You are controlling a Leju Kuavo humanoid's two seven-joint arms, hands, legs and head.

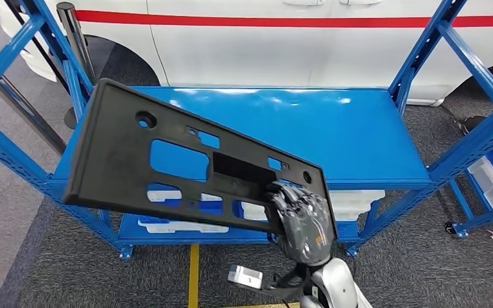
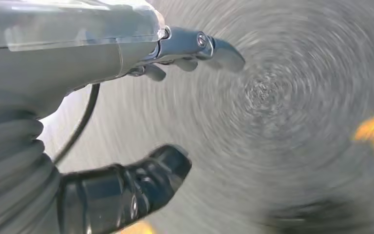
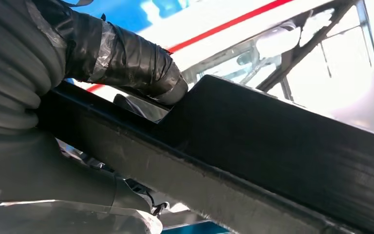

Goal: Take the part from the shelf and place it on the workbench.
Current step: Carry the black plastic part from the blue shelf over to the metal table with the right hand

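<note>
The part is a long flat black plastic panel (image 1: 167, 160) with several cut-outs, tilted and held up in front of the blue shelf (image 1: 334, 128). My right hand (image 1: 302, 218) grips its lower right corner, fingers wrapped over the edge. In the right wrist view the panel's dark edge (image 3: 253, 146) runs across the picture with my taped thumb (image 3: 126, 58) pressed on it. My left hand (image 2: 141, 122) hangs over blurred grey floor, its thumb and fingers apart with nothing between them.
The blue shelf's top level is bare; white bins (image 1: 180, 226) sit on the lower level. Blue uprights (image 1: 13, 154) flank both sides. A white car with a red stripe (image 1: 295, 20) stands behind. Yellow floor tape (image 1: 193, 276) runs below.
</note>
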